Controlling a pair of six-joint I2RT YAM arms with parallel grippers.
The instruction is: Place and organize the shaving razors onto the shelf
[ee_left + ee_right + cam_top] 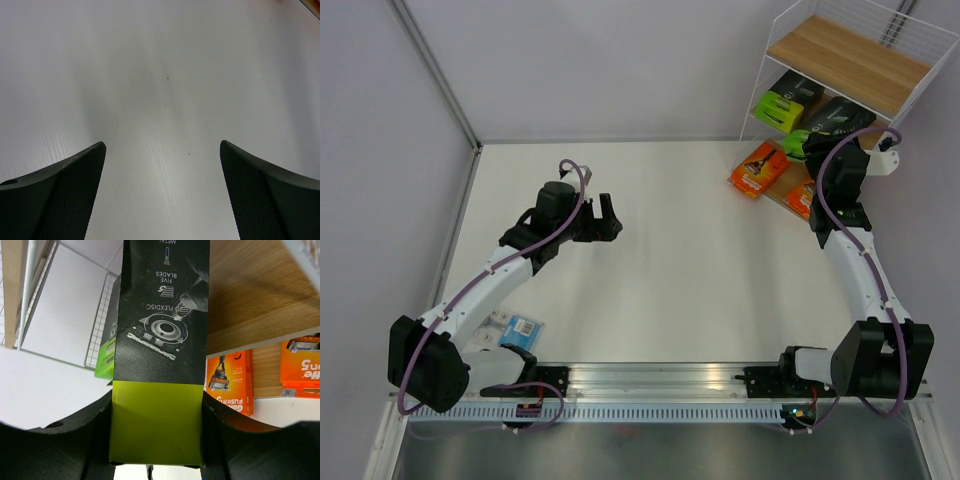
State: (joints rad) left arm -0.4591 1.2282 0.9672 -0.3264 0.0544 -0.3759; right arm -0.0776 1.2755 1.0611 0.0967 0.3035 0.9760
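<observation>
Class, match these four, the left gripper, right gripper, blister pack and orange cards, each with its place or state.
1 left gripper
2 right gripper
3 blister pack
4 orange cards

A on the lowest board
B open, empty
C shut on a black box
D on the table, near left

Pairs: 1-B, 2-C, 3-D, 4-A

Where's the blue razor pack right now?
In the top view, the blue razor pack lies on the table's near left, beside the left arm, far from the shelf at far right.
</observation>
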